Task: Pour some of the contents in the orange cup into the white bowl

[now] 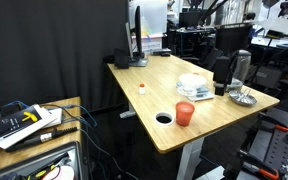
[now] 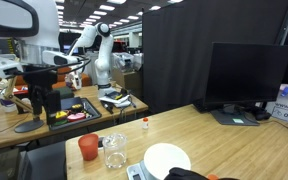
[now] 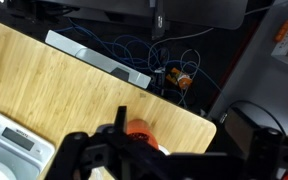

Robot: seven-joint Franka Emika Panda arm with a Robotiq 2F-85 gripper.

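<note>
In the wrist view the black end effector [image 3: 154,160] fills the bottom edge, its fingers spread wide and holding nothing. Just past it, showing between the fingers, is the small red-orange plastic cup [image 3: 139,130], close to a corner of the light wooden bench [image 3: 74,80]. Beyond the bench's edge, tangled blue cables [image 3: 174,60] lie on the floor.

In an exterior view the cup [image 2: 88,147] stands upright near the bench's edge, with a clear glass container [image 2: 114,150] just beside it and the shallow round white bowl [image 2: 167,159] on the glass's other side. Behind these lies open bare wood, broken only by a tiny orange-and-white object [image 2: 144,124]. A black monitor [image 2: 249,80] stands at the far side.
</note>
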